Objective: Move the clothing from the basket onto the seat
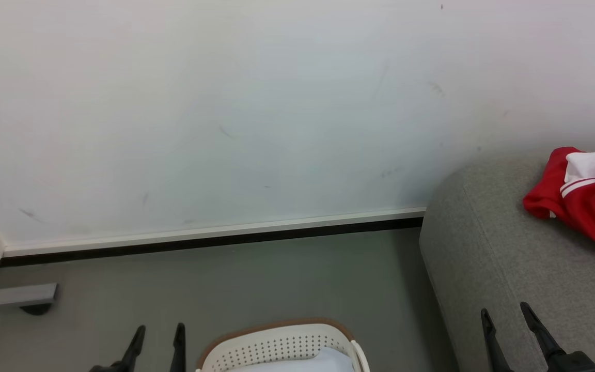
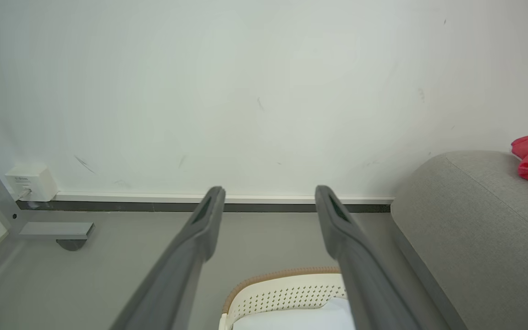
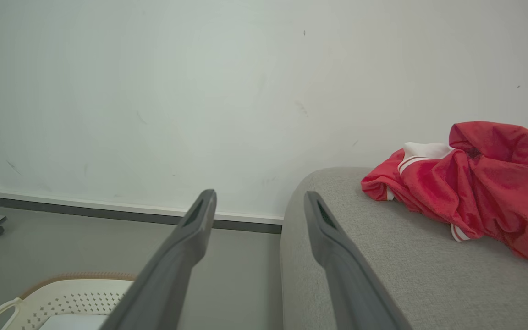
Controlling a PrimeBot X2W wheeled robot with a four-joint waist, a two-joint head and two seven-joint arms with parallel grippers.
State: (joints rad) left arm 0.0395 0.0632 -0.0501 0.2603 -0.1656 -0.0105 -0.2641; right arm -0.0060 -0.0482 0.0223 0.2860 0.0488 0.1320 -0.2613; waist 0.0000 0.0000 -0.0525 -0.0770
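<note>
My left jaws stand open, the two fingers [image 2: 195, 238] well apart with nothing between them, hanging over the grey floor [image 1: 277, 279] just left of the basket [image 1: 277, 345]. My right jaws are open too and empty, poised above the near edge of the seat [image 1: 494, 258]. The clothing [image 1: 589, 199] lies in a crumpled red heap on the seat's top, far to my right, white stripes and a white patch showing among the folds, well apart from both jaws. The basket sits on the floor between my arms, near the seat, with a pale cloth [image 1: 310, 361] inside it. Behind rises a plain white wall [image 1: 225, 103], lightly scuffed, with a white skirting [image 1: 215, 231] over a dark strip at its foot. At the far left a small white box [image 2: 30, 181] is fixed low on the wall, beside a grey metal foot [image 2: 55, 229] on the floor
</note>
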